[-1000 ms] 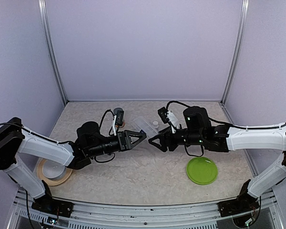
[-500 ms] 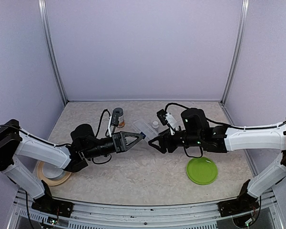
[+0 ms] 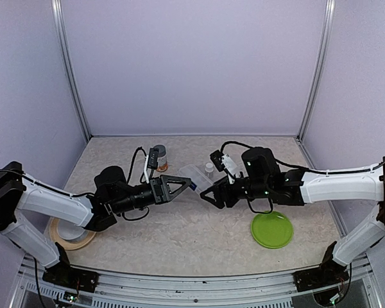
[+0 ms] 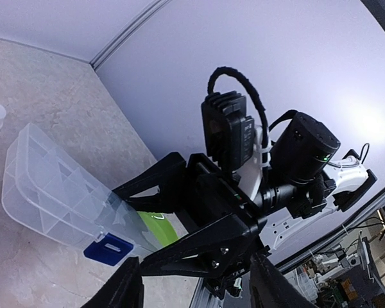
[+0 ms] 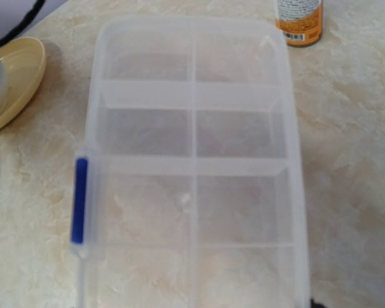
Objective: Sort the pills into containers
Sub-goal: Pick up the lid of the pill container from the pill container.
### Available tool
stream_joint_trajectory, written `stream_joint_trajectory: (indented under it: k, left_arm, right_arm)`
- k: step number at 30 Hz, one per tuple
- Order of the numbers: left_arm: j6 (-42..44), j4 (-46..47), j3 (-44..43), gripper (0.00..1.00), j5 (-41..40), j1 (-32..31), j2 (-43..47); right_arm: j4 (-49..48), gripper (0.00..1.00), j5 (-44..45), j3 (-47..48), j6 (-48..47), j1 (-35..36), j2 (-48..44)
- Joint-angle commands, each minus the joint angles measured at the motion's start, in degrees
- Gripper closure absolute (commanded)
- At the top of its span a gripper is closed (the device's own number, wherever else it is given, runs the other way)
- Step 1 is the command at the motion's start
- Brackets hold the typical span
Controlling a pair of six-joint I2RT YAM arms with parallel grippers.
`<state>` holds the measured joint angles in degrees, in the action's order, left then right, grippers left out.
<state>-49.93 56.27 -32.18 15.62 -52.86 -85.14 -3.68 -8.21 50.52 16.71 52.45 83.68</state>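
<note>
Left gripper (image 3: pixel 187 186) jaws apart, by blue latch (image 4: pixel 108 249). Right gripper (image 3: pixel 205 196) looks clamped on clear organizer (image 3: pixel 194 172) end. Bottle (image 3: pixel 159 157) upright back-left of it, vial (image 3: pixel 208 168) just beyond. Both likely light, rigid, slick: grip across body, below cap.

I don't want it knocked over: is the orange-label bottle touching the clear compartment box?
Apart. The top view shows a strip of table between the bottle and the compartment box.
</note>
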Motion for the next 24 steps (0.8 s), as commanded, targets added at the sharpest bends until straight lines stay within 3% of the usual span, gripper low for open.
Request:
stream_joint_trajectory:
  k: [1,5,15,24]
  left_arm:
    - [-0.72,-3.08,-0.31,0.42,-1.69,0.12,0.17]
    - [-1.74,-2.26,-1.26,0.38,-0.04,0.64,-1.54]
    - [-3.17,1.51,-3.06,0.39,3.35,1.56,-4.35]
    - [-3.83,4.94,-3.78,0.50,6.13,1.36,-5.66]
  right_arm:
    - [-0.80,0.49,-2.04,1.56,-0.69,0.46,-2.50]
    - [-1.49,0.49,-3.49,1.82,-0.81,0.40,-2.75]
    - [-1.79,0.49,-4.47,1.80,-1.10,0.39,-2.74]
    - [-2.60,0.49,-2.25,1.17,-0.82,0.44,-2.05]
